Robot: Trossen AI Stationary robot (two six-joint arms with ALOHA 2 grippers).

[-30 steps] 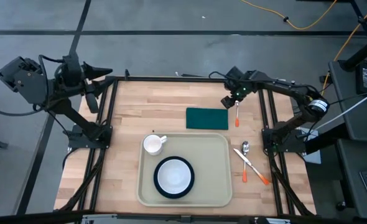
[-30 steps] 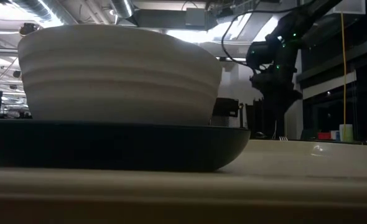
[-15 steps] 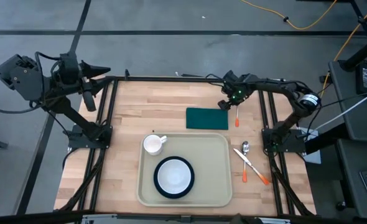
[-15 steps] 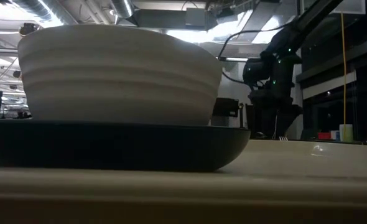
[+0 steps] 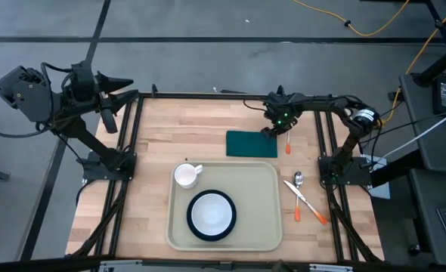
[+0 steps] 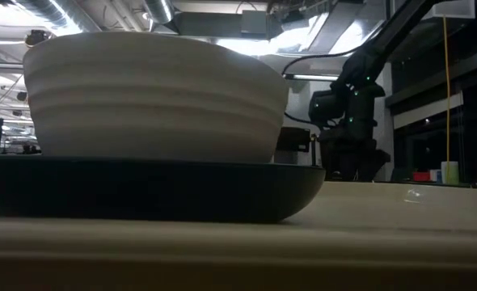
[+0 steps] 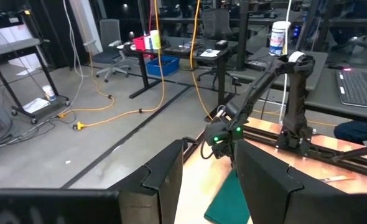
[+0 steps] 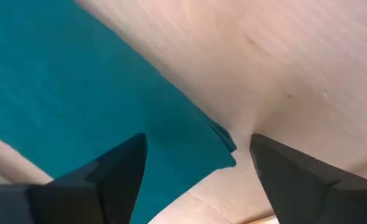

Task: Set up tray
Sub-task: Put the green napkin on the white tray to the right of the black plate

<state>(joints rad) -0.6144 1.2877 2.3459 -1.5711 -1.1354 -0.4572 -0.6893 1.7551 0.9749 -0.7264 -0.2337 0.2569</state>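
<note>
Wood tabletop (image 5: pixel 155 143) w/ cream round-cornered rimmed tray (image 5: pixel 272 208); right hand (image 5: pixel 272 130) open over green napkin (image 5: pixel 251 143) corner.

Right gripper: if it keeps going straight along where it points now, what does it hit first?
Probably the corner of the green napkin. The right gripper is open, pointing down, with that corner between its fingers and bare table beside it. How far above it hangs is unclear.
</note>
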